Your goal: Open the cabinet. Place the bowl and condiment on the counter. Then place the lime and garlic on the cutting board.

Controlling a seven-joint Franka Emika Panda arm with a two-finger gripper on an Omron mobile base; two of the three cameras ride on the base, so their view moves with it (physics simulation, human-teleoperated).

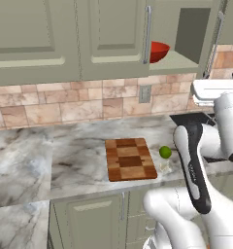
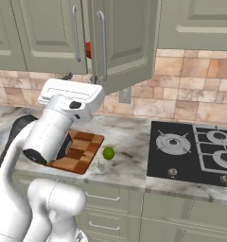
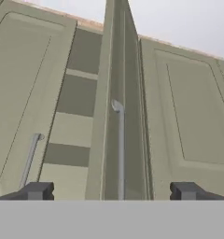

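So far only the first step looks underway: the tall sage-green wall cabinet (image 1: 186,53) has its right-hand panelled door (image 2: 127,42) swung out edge-on towards the robot, while the left door (image 1: 113,34) with its long silver bar handle still covers part of the opening. The two dark fingers (image 3: 112,191) are spread wide and released, grasping nothing, and they straddle the edge of the open door and its bar handle (image 3: 119,149) in the hand view.

Inside the cabinet, the wide glossy red bowl (image 1: 158,51) sits on the plain shelf (image 1: 179,62), half hidden behind the left door. The small black condiment bottle cannot be made out; it may stand behind that door.

On the grey-white marble table (image 1: 74,155), the chequered wooden cutting board (image 1: 130,159) lies near the front edge with nothing on it. The small bright green lime (image 1: 165,152) rests on the marble just beside the board's right side, and a pale lumpy shape just in front of it, nearer the table's front edge, is probably the whitish garlic bulb (image 1: 165,167).

By my judgement, the bowl, condiment, lime and garlic all remain to be moved.
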